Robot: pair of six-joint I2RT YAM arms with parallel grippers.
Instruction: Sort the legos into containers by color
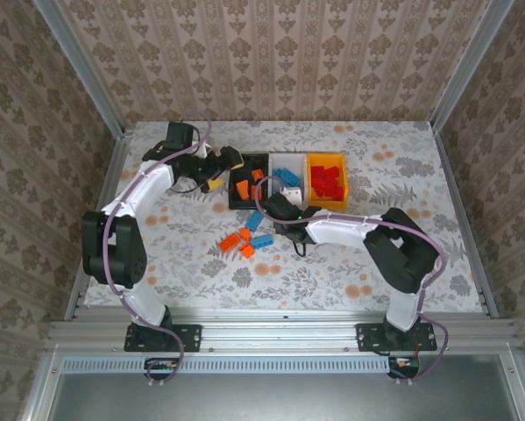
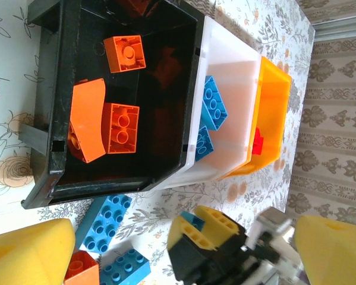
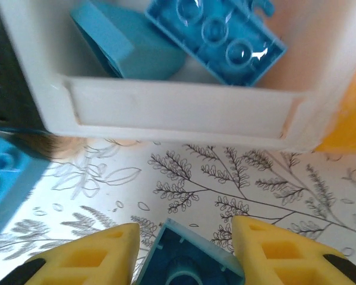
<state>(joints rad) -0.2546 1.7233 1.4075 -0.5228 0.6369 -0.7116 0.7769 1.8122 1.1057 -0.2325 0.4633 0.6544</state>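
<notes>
Going left to right: the left gripper (image 1: 224,173) is parked just beside the black bin (image 2: 63,71), jaws spread wide with nothing between the yellow pads (image 2: 29,252); my guess is it's just waiting off to the side so the other arm has room. The black bin is clearly the orange one; its wrist cam shows a few orange bricks (image 2: 123,127) lying in there at odd angles, the way they'd land if dropped rather than placed.

In front of the bins there's the loose pile (image 1: 244,239) on the flowery tablecloth, a mix of orange and blue pieces, so the sort is well along but not finished; I don't see any red ones left out there.

Next over is the right gripper (image 1: 280,206), down low just in front of the white bin (image 3: 178,113); it's closed in on a blue brick (image 3: 180,264), with a yellow pad against each side of it. I can't tell if the brick is off the table yet. Makes sense that it's grabbing right there; the drop spot is just over the near wall, and there are blue bricks (image 3: 216,32) in there already.

Last on the right is the yellow-orange bin (image 2: 273,113), touching the white one, with the red bricks (image 1: 326,182) heaped inside. All three bins sit wall to wall in a row, which keeps each trip short; the catch is the blue brick has to clear that white rim without clipping it.
</notes>
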